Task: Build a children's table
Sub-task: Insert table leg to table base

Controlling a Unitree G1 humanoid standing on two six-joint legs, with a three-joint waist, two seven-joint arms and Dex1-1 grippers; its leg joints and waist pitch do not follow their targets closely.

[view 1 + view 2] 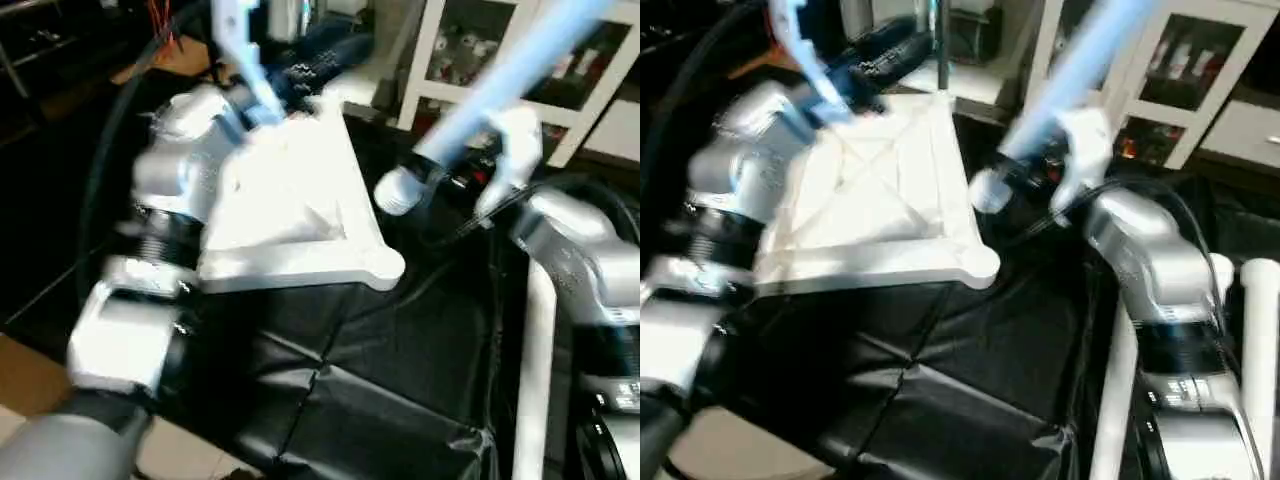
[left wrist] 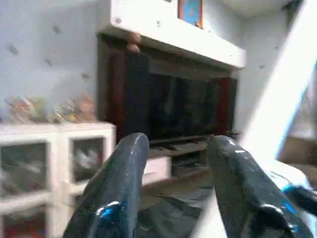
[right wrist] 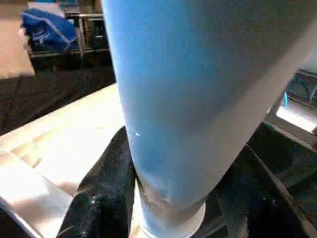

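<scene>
so far you have the white plastic ribbed tabletop (image 1: 870,200) lying underside up on the black cloth (image 1: 940,400), its near corner socket unfilled. your right gripper (image 3: 163,198) has its jaws clamped on a long white tube leg (image 1: 500,90), tilted up to the far right. your left gripper (image 2: 173,183) hovers empty, jaws apart. spare white tube legs (image 1: 1260,340) lie at your right.
</scene>
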